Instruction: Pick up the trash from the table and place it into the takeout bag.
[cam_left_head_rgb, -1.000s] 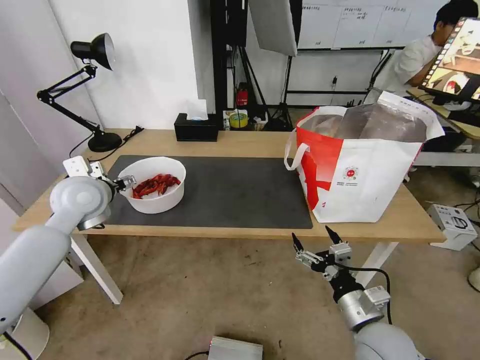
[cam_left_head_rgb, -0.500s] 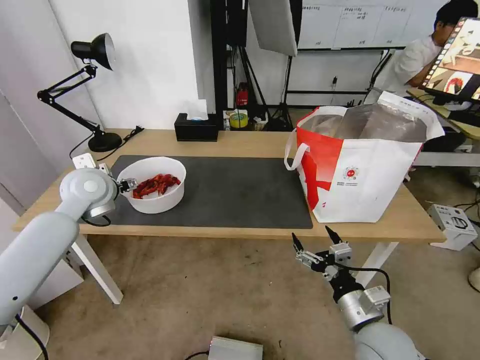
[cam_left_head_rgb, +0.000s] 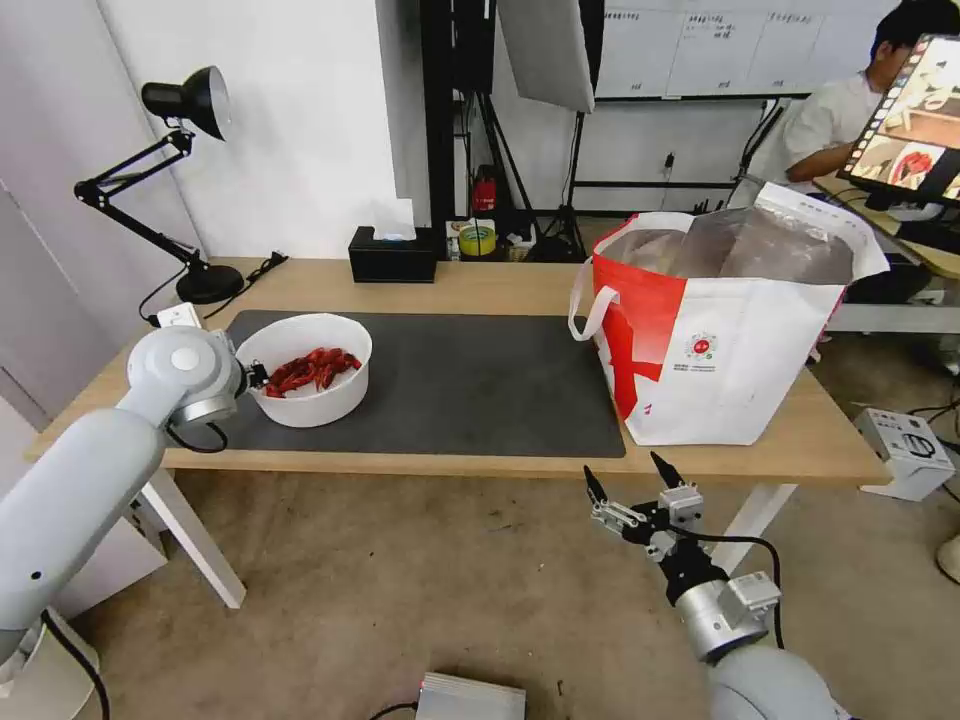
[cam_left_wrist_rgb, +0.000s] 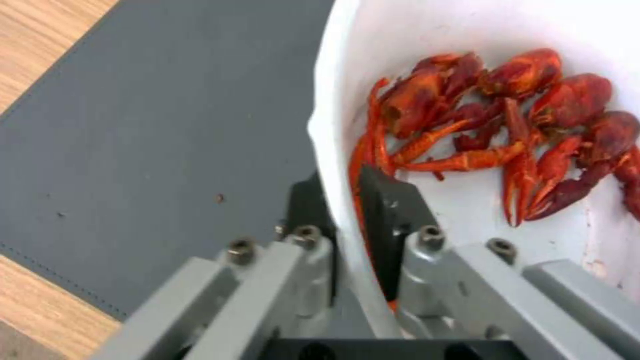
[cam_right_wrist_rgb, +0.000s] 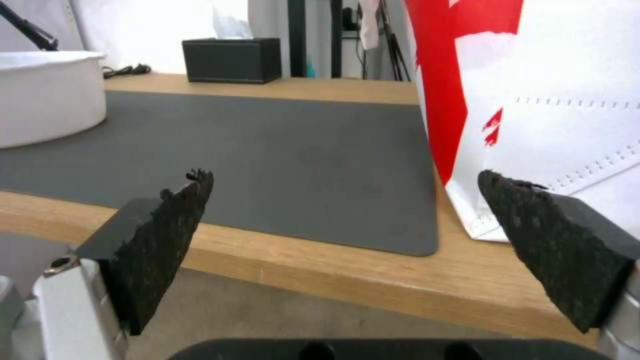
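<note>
A white round bowl (cam_left_head_rgb: 312, 398) of red crayfish shells (cam_left_head_rgb: 310, 369) stands at the left end of the dark grey mat (cam_left_head_rgb: 480, 385) on the light-wood table (cam_left_head_rgb: 480, 282). My left gripper (cam_left_head_rgb: 258, 376) is at the bowl's left rim. In the left wrist view, the left gripper (cam_left_wrist_rgb: 347, 200) straddles the bowl (cam_left_wrist_rgb: 467, 30) wall, one finger inside by the shells (cam_left_wrist_rgb: 507, 120) and one outside, shut on it. The white-and-red takeout bag (cam_left_head_rgb: 740, 380) stands open at the table's right end. My right gripper (cam_left_head_rgb: 626, 470) is held open in front of the table's front edge, near the bag.
A black tissue box (cam_left_head_rgb: 392, 256) and a black desk lamp (cam_left_head_rgb: 190, 180) stand along the table's back edge. The mat between bowl and bag is bare. A white box (cam_left_head_rgb: 908, 450) lies on the floor at the right, a grey unit (cam_left_head_rgb: 470, 698) on the floor in front.
My left arm has moved in toward the bowl, and its gripper has slid over the left rim and closed on the wall. The bowl, the bag and the right arm have stayed put.
</note>
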